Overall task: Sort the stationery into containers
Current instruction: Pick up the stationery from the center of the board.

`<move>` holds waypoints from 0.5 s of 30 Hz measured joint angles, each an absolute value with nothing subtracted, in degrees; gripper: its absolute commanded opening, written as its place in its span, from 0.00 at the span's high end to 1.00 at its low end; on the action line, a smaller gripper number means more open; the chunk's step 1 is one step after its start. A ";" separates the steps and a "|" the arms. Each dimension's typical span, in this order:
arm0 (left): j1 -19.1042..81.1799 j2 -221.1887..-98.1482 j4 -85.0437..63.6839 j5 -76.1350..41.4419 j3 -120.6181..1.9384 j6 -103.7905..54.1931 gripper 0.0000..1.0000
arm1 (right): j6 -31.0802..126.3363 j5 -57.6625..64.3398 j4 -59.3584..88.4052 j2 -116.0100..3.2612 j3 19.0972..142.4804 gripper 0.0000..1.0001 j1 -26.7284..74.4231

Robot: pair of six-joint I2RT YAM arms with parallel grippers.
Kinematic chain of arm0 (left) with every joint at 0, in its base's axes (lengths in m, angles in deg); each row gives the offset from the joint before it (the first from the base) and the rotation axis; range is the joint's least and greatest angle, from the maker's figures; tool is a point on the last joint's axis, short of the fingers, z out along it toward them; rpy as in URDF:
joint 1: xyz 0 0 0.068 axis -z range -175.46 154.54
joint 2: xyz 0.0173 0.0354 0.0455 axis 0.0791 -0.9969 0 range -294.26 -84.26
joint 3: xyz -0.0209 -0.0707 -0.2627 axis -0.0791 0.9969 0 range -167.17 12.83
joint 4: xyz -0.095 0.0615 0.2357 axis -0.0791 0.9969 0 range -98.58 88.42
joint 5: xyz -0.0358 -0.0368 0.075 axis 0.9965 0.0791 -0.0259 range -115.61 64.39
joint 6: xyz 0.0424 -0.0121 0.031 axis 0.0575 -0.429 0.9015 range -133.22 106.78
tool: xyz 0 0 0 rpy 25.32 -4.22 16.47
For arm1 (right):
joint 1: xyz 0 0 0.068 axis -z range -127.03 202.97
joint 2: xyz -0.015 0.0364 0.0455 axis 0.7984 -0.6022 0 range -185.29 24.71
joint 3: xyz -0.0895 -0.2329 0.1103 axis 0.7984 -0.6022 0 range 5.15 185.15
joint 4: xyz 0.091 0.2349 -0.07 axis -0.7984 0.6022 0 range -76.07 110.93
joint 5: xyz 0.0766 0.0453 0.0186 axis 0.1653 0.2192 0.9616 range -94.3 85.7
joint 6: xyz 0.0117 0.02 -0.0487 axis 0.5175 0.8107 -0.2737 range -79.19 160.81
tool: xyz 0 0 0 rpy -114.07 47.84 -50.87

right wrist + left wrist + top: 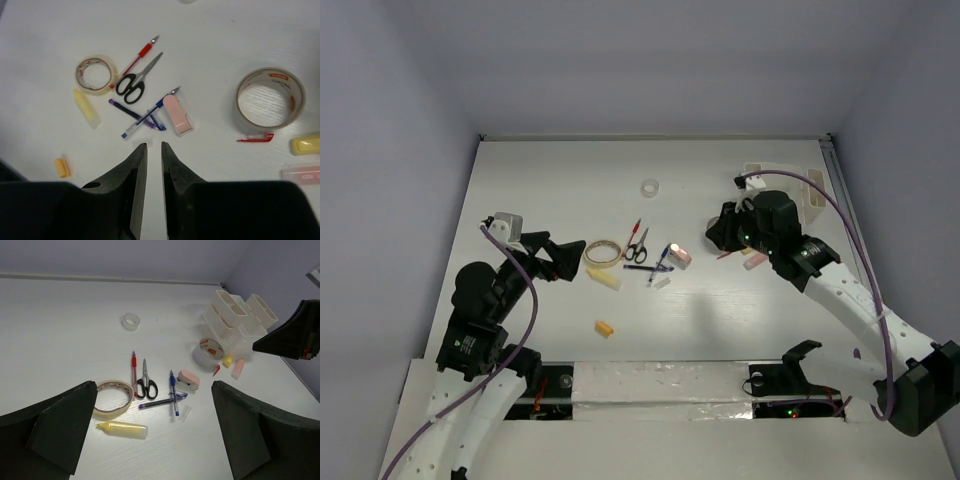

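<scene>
Loose stationery lies mid-table: a beige tape roll [113,397], black-handled scissors [146,382], a red pen [134,371], a blue pen [173,392], a purple pen [159,403], a pink correction-tape block [188,378] and a yellow highlighter [123,429]. The white organiser [235,315] stands at the back right, a wide tape roll [209,351] beside it. My left gripper [153,410] hangs wide open just short of the pile, holding nothing. My right gripper [154,145] hovers above the table near the pens, its jaws a narrow gap apart and empty.
A small clear tape roll [651,187] lies alone toward the back. An orange block [605,328] sits nearer the front. By the organiser [790,185] lie a yellow eraser [305,145], a pink eraser [300,173] and a small red piece [255,137].
</scene>
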State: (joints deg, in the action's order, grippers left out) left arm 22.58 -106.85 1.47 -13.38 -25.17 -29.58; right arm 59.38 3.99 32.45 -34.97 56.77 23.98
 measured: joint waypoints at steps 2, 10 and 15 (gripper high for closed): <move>22.58 -106.85 1.51 -13.14 -25.17 -29.56 0.01 | 58.75 1.89 33.19 -36.33 56.90 0.77 23.61; 22.58 -108.16 1.45 -12.83 -25.17 -29.60 0.01 | 56.63 -7.74 35.84 -44.83 61.51 0.67 21.60; 22.58 -111.33 1.42 -12.66 -25.17 -29.69 0.01 | 54.92 -13.54 36.76 -51.87 64.53 0.55 21.01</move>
